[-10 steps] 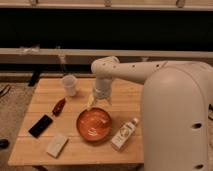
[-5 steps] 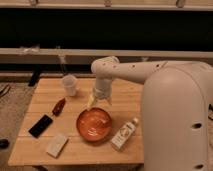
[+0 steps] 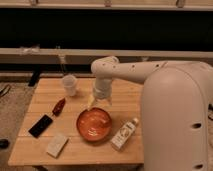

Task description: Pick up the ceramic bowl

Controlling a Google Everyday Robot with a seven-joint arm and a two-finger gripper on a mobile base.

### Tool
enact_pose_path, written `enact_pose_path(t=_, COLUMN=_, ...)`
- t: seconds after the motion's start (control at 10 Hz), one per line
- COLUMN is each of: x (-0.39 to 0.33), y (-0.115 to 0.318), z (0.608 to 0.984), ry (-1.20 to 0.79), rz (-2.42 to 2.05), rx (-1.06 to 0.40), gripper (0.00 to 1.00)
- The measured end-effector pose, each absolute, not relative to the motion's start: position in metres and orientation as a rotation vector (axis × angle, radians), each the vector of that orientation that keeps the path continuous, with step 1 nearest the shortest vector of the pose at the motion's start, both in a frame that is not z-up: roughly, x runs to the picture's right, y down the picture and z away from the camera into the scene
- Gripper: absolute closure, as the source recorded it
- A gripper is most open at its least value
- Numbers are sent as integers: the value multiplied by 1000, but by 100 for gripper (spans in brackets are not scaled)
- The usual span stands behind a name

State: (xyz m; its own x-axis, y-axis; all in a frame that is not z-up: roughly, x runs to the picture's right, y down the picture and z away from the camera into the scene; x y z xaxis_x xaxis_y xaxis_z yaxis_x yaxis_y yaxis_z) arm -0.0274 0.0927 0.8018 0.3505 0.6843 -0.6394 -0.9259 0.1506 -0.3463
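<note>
The ceramic bowl (image 3: 94,124) is round, shallow and glossy orange-red, and sits on the wooden table (image 3: 45,95) near the front middle. My gripper (image 3: 99,103) hangs from the white arm just above the bowl's far rim, pointing down. The arm reaches in from the right, over the table.
A translucent plastic cup (image 3: 70,85) stands at the back left. A small red object (image 3: 59,106) and a black phone (image 3: 41,125) lie to the left of the bowl. A pale block (image 3: 57,145) lies at the front left. A white bottle (image 3: 124,134) lies to the right of the bowl.
</note>
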Motion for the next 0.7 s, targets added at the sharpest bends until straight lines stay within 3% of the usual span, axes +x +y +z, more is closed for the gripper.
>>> enact_pose_path(t=0.3, x=-8, y=109, z=842, ry=342, rz=1182, rx=-738, gripper=22)
enact_pose_path(t=0.7, x=0, y=140, z=866, ry=342, rz=1213, rx=-756, gripper=22)
